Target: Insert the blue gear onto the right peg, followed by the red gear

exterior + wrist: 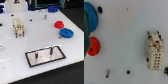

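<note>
I see the blue gear (66,33) lying flat on the white table (30,42), near the table edge on the exterior view's right, with the red gear (59,24) just beside it, a little further back. Neither is on a peg yet. The base plate (45,55) sits near the front edge, well apart from both gears, and its two grey pins stand bare; I take the right peg (50,50) to be the one toward the exterior view's right.

I can see only one of my fingers, at the wrist view's left edge, so I cannot tell whether they are spread or pressed together. In the wrist view the blue gear (91,19) is cut off at the picture's edge and the red gear (93,46) sits next to it, while a pale ribbed block (154,51) lies closer to the middle. So I judge that the wrist hangs over the bare middle of the table, and the blue gear lies off to one side of it. My coming move has to carry the wrist sideways toward that gear before any descent.
</note>
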Robot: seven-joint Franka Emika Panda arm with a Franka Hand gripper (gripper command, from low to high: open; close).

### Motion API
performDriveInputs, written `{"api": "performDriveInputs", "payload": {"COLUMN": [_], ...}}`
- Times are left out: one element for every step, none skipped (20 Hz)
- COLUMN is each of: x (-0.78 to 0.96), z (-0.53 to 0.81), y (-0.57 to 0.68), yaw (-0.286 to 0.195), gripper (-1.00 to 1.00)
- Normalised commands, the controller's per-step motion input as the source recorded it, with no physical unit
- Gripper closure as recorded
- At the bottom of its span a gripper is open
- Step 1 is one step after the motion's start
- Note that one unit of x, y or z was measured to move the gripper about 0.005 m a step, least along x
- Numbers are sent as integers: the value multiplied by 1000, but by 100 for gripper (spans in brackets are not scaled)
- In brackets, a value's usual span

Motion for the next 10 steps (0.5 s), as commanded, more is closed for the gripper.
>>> {"api": "performDriveInputs", "payload": {"x": [-255,-265,-286,-304,-279,-253,-240,-189,-181,-284], "z": [5,4,5,4,7,4,9,9,4,2], "y": [644,638,633,612,648,648,677,706,726,711], "yaw": [0,0,0,0,0,0,0,0,0,0], "gripper": [-100,-100,-100,-100,-100,-100,-100,-100,-100,-100]}}
